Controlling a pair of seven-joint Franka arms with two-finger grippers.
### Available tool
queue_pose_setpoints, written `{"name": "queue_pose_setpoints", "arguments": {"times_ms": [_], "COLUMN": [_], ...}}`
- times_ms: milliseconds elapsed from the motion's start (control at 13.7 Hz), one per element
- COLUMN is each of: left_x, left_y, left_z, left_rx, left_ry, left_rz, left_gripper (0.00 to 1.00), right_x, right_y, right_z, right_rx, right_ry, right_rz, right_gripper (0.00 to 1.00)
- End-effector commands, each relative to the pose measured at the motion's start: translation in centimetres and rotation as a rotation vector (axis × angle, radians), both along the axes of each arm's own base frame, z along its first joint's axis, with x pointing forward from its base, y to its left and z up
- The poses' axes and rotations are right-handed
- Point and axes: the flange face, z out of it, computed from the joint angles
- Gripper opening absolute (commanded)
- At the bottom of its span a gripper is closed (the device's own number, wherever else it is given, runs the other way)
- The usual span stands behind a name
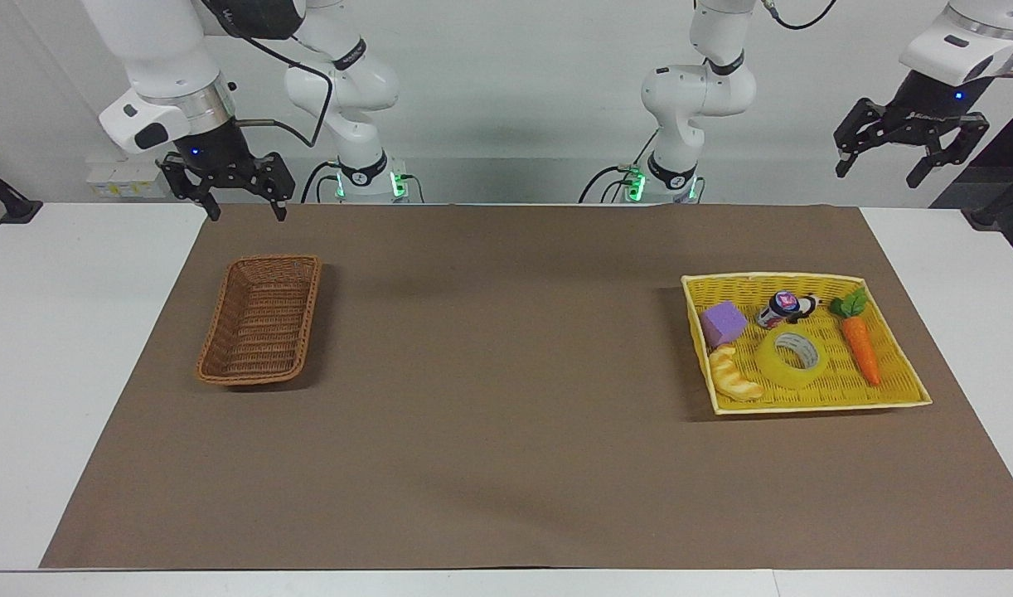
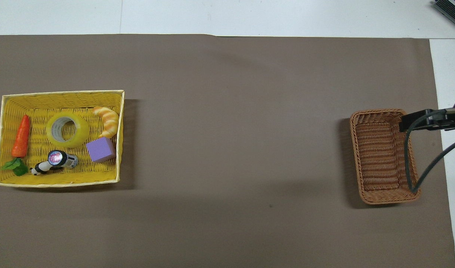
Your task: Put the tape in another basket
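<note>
Both grippers open, raised, empty. Left gripper should descend over tape in yellow tray, straddling the roll's wall, avoiding croissant. Right gripper waits near wicker basket.

no legible text, small can's label print unreadable

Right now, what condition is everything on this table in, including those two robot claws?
Roll of translucent yellow tape: lying flat, hole up, in the yellow woven tray.
Narrow brown wicker basket: upright, empty.
Orange toy carrot: lying flat in the tray.
Purple foam cube: resting in the tray.
Toy croissant: lying in the tray.
Small can: lid up in the tray.
Left gripper: raised, jaws open, empty.
Right gripper: raised, jaws open, empty.
</note>
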Motion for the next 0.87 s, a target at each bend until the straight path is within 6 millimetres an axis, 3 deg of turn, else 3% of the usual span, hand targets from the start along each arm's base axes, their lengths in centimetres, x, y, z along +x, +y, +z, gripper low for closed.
{"name": "queue_pose_setpoints", "arguments": {"times_ms": [0, 801], "left_x": [0.06, -0.08], "left_y": [-0.06, -0.31], "left_z": [0.50, 0.39], "left_rx": [0.022, 0.020], "left_ry": [-0.012, -0.005], "left_rz": [0.008, 0.004], "left_gripper": [1.00, 1.00], "right_x": [-0.63, -0.16], "right_y": [0.02, 0.37], "right_z": [0.36, 0.44], "right_rx": [0.001, 0.018], "right_ry": [0.005, -0.012], "right_rz": [0.010, 0.017], "right_gripper": [1.00, 1.00]}}
